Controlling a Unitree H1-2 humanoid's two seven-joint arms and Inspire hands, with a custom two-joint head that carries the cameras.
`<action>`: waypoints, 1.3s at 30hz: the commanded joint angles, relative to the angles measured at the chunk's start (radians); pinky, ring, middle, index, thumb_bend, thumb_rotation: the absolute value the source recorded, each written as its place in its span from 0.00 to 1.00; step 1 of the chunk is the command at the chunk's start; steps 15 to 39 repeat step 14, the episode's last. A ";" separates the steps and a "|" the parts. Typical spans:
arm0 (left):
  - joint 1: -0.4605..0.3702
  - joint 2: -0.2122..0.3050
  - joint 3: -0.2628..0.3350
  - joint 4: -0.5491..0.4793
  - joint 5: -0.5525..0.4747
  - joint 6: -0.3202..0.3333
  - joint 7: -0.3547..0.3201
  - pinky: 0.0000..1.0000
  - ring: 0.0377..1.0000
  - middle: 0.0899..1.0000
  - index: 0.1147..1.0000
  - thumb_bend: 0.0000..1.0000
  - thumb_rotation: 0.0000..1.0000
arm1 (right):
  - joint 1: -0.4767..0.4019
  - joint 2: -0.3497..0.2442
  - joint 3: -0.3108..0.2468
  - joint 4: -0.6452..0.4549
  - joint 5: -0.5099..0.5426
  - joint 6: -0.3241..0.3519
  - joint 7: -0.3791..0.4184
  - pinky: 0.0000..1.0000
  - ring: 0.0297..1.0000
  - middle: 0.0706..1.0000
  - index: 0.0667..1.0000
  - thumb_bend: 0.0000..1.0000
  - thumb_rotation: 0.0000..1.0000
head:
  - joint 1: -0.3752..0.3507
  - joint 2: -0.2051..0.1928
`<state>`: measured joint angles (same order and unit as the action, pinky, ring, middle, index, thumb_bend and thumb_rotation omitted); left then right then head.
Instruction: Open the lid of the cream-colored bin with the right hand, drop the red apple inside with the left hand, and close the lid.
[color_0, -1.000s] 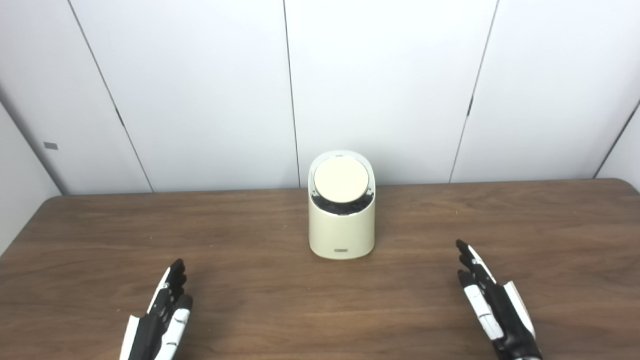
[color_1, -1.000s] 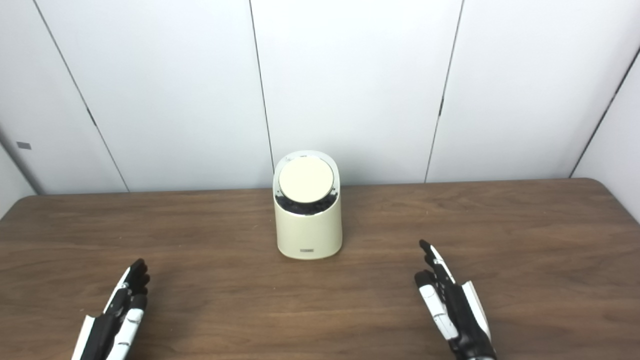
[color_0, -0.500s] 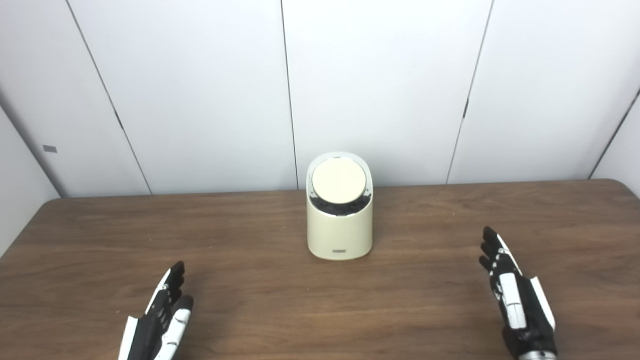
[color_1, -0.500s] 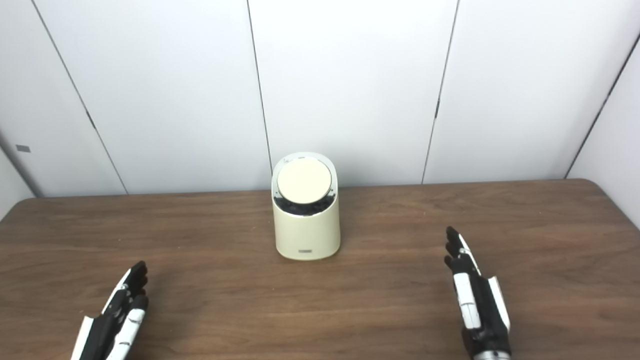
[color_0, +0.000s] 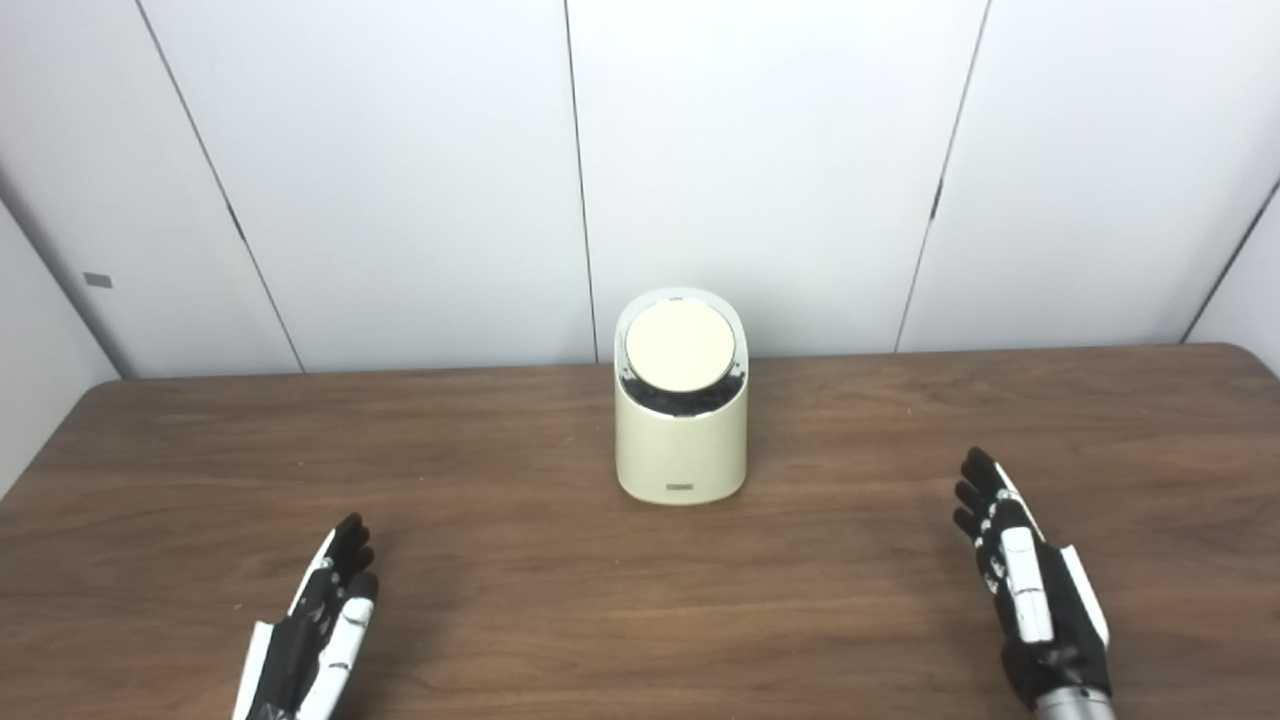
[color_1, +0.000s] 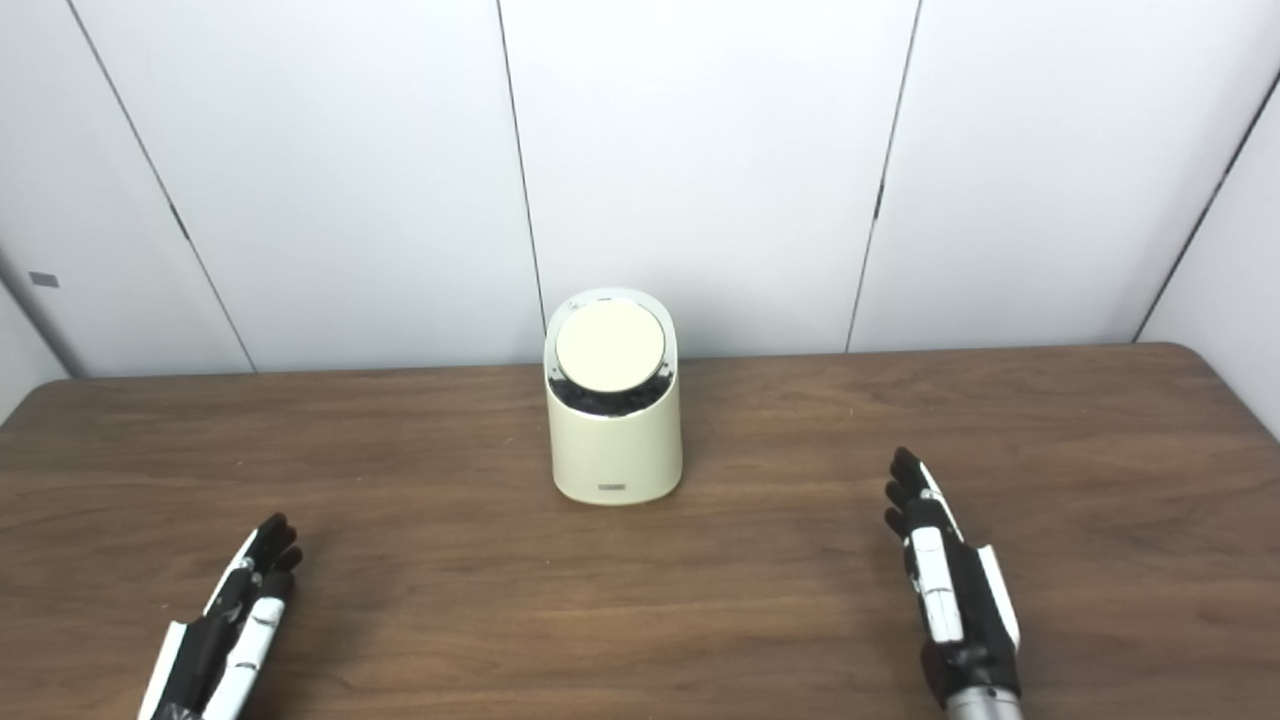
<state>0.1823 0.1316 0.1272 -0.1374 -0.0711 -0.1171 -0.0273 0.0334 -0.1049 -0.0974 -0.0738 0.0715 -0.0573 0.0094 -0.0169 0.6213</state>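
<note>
The cream-colored bin (color_0: 682, 440) stands upright at the middle back of the brown table (color_0: 500, 560). Its round lid (color_0: 680, 346) is down and tilted toward me. My left hand (color_0: 312, 630) is open and empty, low at the front left, fingers pointing away from me. My right hand (color_0: 1030, 585) is open and empty at the front right, well to the right of the bin. No red apple shows in either view.
White wall panels (color_0: 760, 170) rise right behind the table's far edge. The table's rounded right corner (color_0: 1245, 360) is at the far right.
My right hand has moved to the right and a little farther from me, away from the bin. The camera has tilted slightly. My left hand has hardly moved.
</note>
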 joint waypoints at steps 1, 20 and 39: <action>0.031 -0.023 -0.015 0.018 0.012 0.006 0.004 0.98 0.96 0.95 0.97 0.49 0.69 | 0.032 0.007 0.012 0.031 0.003 -0.010 0.014 0.93 0.94 0.95 0.93 0.50 0.97 | 0.000 -0.001; 0.015 -0.044 -0.008 -0.050 -0.045 0.108 0.007 0.96 0.94 0.95 0.95 0.52 0.69 | 0.032 0.006 0.025 -0.014 -0.005 0.050 0.027 0.96 0.95 0.95 0.94 0.50 0.95 | -0.011 0.002; 0.015 -0.044 -0.008 -0.050 -0.045 0.108 0.007 0.96 0.94 0.95 0.95 0.52 0.69 | 0.032 0.006 0.025 -0.014 -0.005 0.050 0.027 0.96 0.95 0.95 0.94 0.50 0.95 | -0.011 0.002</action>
